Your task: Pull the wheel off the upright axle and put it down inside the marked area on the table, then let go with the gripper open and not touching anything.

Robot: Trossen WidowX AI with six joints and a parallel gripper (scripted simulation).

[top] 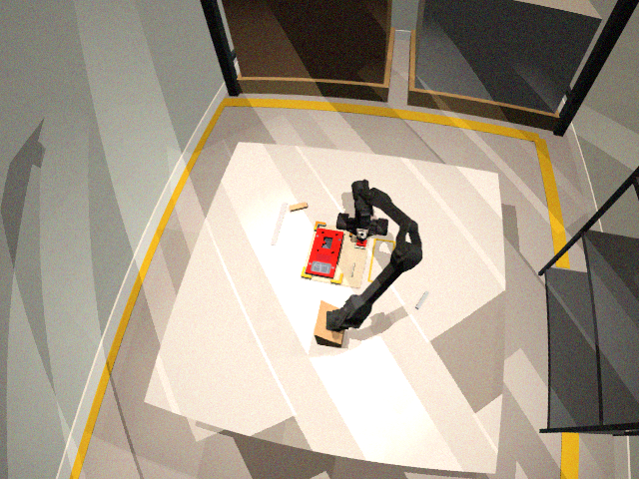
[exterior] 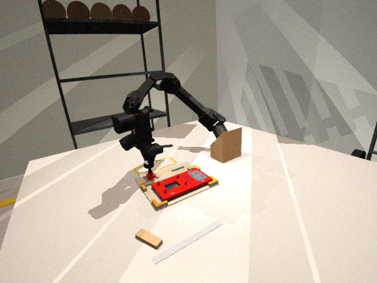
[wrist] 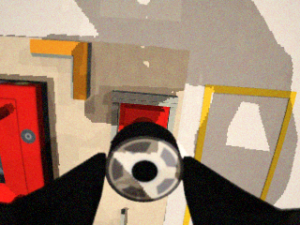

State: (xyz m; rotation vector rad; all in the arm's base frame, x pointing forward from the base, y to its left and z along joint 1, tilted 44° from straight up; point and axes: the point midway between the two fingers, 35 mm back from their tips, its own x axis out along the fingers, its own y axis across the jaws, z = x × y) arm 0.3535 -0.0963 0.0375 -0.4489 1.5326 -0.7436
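My gripper [top: 361, 231] [exterior: 148, 162] [wrist: 144, 161] is shut on the dark-rimmed, light-spoked wheel [wrist: 162, 187] and points down. The wheel is held level above the small red axle base [top: 361, 243] [exterior: 150, 175] [wrist: 159, 112], with a gap below it in the exterior view. A short dark piece shows in that gap, perhaps the axle. The frames do not show plainly whether the wheel is clear of the axle's tip. The marked area, a yellow outline [top: 371, 257] [exterior: 172, 160] [wrist: 204, 114], lies on the table just beside the board, right of the wheel in the wrist view.
A red panel [top: 332, 252] [exterior: 194, 183] [wrist: 28, 110] lies between orange corner pieces on the beige board [top: 350, 280]. A wooden block [top: 298, 207] [exterior: 148, 238] and a pale strip [top: 279, 224] [exterior: 188, 242] lie beyond it. A brown angled box [exterior: 231, 146] stands near the arm's base.
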